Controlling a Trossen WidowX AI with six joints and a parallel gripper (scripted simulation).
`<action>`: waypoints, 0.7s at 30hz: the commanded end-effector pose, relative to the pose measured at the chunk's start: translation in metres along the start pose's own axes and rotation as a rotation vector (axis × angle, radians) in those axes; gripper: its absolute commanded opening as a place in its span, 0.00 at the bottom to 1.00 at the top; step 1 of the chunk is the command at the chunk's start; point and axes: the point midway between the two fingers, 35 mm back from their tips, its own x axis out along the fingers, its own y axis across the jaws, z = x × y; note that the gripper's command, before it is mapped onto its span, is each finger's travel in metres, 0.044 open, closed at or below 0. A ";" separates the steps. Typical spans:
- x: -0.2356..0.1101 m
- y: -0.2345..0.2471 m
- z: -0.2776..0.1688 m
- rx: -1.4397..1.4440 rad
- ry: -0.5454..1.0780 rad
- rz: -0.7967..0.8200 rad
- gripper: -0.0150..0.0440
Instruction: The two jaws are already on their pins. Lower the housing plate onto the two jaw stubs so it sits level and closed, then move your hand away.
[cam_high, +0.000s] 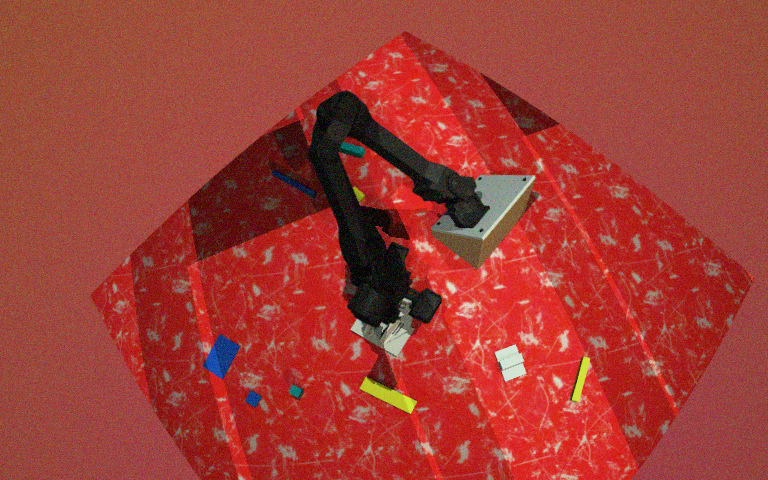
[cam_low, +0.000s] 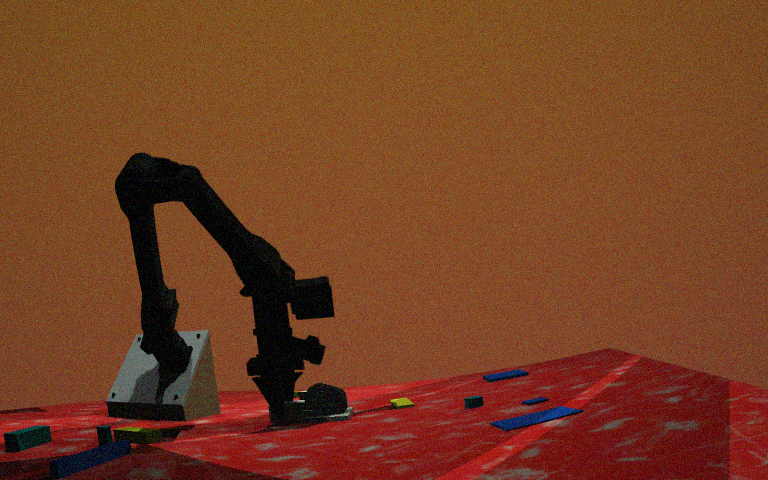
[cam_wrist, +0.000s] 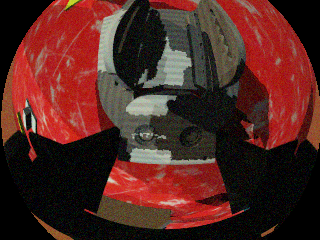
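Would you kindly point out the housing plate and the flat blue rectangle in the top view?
housing plate (cam_wrist: 162, 154): wrist view, its near edge strip.
blue rectangle (cam_high: 222, 356): top view, middle of its face.

Over on the red table (cam_high: 317, 430) (cam_low: 640, 430) (cam_wrist: 55, 85), a broad blue plate (cam_high: 222, 356) (cam_low: 536, 418) lies flat, a small blue tile (cam_high: 253, 399) (cam_low: 535, 400) near it, and there's a teal cube (cam_high: 295, 391) (cam_low: 473, 401) next along! Then a yellow slab (cam_high: 388, 395) (cam_low: 402, 402), and well apart, a slim yellow strip (cam_high: 580, 379). At the other side, a long blue bar (cam_high: 293, 183) (cam_low: 90, 459), a teal bar (cam_high: 352, 149) (cam_low: 28, 438) and a yellow block (cam_high: 358, 194) (cam_low: 137, 434), with a small teal block (cam_low: 104, 434) between teal bar and yellow block in the exterior view
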 end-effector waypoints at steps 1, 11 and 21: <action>0.000 0.000 0.000 -0.004 0.000 0.000 0.85; 0.000 0.000 0.000 0.000 0.000 0.000 0.94; 0.000 0.000 0.000 0.000 0.000 0.000 1.00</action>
